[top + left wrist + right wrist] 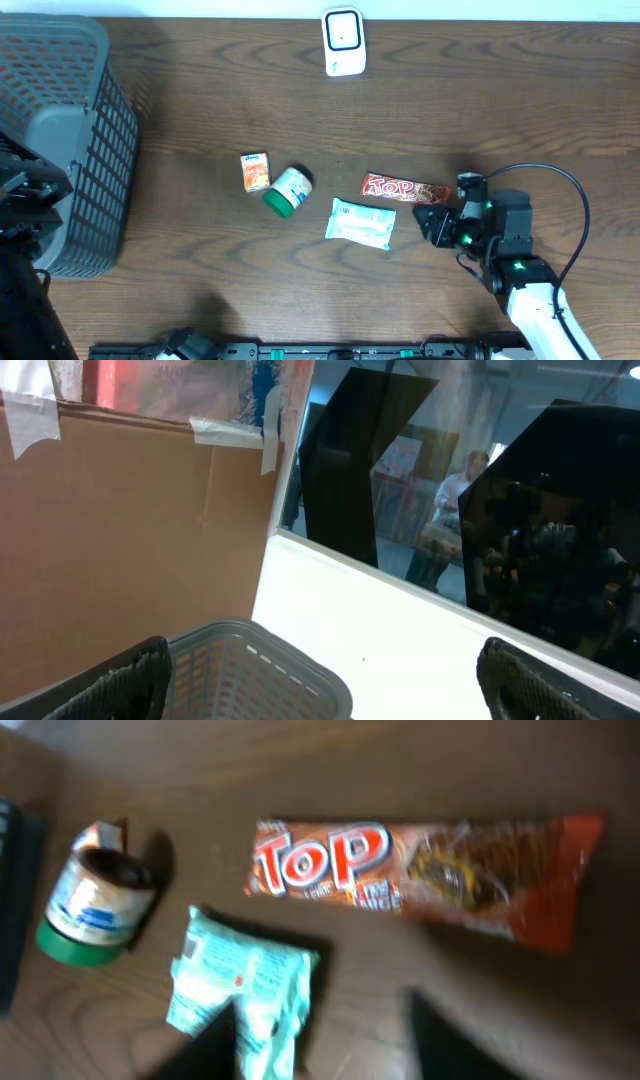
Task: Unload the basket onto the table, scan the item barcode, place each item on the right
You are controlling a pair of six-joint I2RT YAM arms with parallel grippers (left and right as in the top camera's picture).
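A red TOP chocolate bar (405, 188) lies flat on the wooden table, label up. My right gripper (437, 222) hovers just beyond its right end. In the right wrist view the bar (420, 870) lies ahead of my right gripper (325, 1020), whose dark fingers stand apart, open with nothing between them. A pale green packet (245, 985) lies ahead and to the left of the fingertips. The white scanner (343, 41) stands at the table's back edge. My left gripper (320, 670) is open and empty, raised at the far left above the basket (250, 670).
A grey mesh basket (65, 140) fills the left side of the table. A small orange box (256, 171) and a green-lidded jar (289, 191) on its side lie mid-table, with the pale green packet (360, 222) to their right. A black cable (570, 200) loops off the right arm.
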